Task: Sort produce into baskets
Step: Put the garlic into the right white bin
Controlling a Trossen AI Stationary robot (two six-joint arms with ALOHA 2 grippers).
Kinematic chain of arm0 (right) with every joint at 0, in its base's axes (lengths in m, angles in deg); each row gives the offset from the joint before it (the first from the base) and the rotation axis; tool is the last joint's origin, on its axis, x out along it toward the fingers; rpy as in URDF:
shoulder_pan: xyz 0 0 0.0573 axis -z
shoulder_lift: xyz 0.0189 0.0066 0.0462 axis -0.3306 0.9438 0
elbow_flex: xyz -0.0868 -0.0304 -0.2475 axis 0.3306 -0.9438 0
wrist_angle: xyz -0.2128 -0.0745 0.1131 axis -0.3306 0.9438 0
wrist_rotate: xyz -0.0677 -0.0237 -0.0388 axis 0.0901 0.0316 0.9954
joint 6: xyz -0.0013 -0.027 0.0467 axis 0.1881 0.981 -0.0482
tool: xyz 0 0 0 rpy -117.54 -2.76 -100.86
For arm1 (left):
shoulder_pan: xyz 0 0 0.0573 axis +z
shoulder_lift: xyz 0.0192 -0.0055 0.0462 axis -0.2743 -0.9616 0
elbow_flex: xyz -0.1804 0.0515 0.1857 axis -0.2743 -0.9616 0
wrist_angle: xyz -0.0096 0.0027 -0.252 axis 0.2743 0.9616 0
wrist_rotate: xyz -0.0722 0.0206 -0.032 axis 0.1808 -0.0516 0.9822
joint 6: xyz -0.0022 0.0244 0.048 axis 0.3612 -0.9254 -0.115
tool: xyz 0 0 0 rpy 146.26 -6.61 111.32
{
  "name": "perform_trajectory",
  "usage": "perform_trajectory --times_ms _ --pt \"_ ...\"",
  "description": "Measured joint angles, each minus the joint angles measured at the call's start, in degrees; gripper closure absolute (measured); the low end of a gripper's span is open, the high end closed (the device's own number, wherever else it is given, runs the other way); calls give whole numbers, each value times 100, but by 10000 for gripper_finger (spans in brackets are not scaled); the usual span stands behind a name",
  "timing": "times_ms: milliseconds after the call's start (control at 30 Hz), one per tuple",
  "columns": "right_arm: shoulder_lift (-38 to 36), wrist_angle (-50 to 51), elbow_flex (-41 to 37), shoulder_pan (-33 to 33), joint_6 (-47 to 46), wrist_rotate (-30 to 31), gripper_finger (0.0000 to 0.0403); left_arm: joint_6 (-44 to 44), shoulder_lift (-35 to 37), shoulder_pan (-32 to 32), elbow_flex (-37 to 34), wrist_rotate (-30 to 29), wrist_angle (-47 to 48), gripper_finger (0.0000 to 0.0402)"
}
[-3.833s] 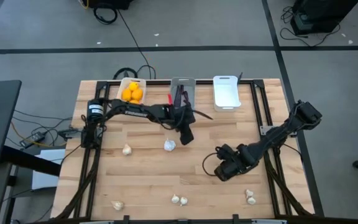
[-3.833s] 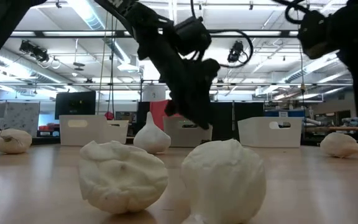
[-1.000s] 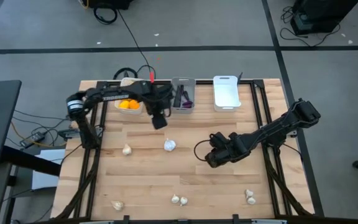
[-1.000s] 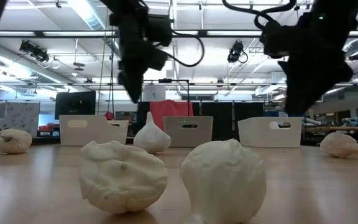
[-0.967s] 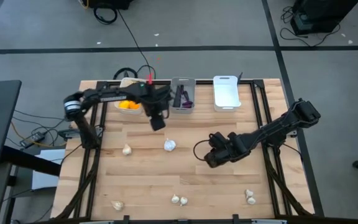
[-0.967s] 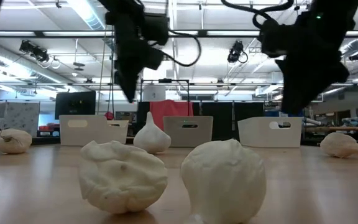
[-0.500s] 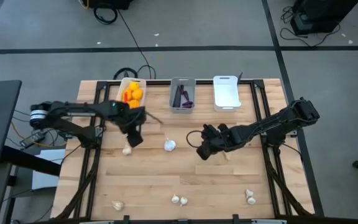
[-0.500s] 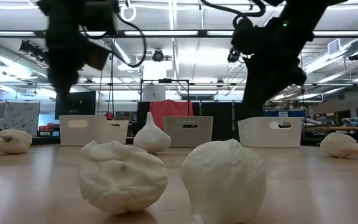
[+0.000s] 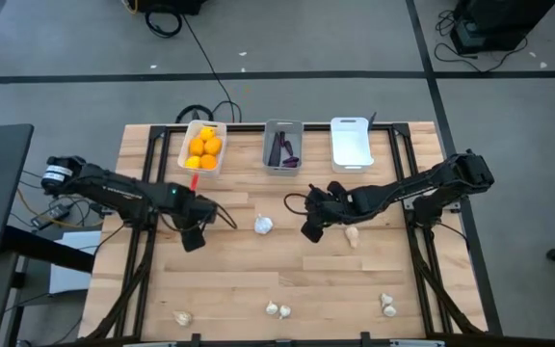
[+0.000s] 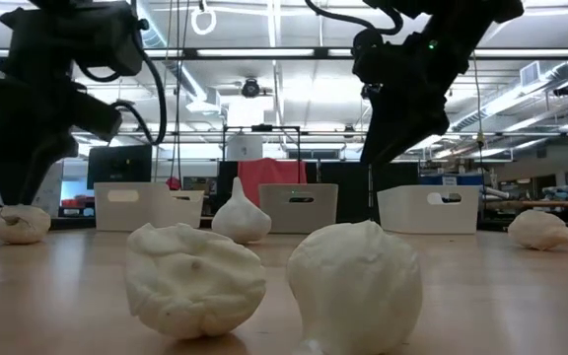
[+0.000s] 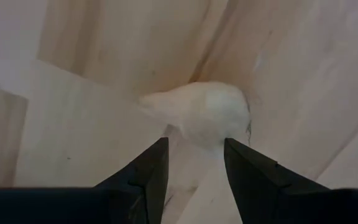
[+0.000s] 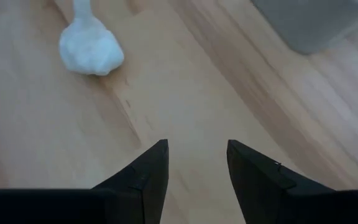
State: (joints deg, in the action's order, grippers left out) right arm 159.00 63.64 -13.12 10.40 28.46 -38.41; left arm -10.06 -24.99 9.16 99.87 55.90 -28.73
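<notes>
Left pincer now over garlic (jaws apart)

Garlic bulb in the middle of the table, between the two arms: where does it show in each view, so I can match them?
High view: garlic bulb mid-table, nearest the grey bin.
Low view: upright, just left of the grey bin.
Left wrist view: not in it; that is another bulb.
Right wrist view: on the wood, apart from the grey bin.
Shared landmark: the grey bin.
</notes>
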Motion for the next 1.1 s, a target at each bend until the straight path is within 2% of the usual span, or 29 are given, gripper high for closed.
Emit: perform_trajectory --times_ms 133,267,567,667,900,1100 --pt "0 0 0 0 -183 -207 228 122 0 -143 -135 18 -474 241" --pt "0 -2 0 -6 -381 -323 228 244 0 -228 -283 -207 -1040 237" --pt "0 0 0 -151 -563 -349 228 400 -2 -232 -900 -254 -1907 182" --pt "0 -1 0 -170 -753 -391 229 636 21 -232 -1082 -266 -2165 177" --pt "0 -53 0 -192 -849 -759 229 916 80 -224 -979 -89 -2122 177" --pt "0 -86 0 -192 -935 -795 229 1501 302 -228 -751 34 -2532 172"
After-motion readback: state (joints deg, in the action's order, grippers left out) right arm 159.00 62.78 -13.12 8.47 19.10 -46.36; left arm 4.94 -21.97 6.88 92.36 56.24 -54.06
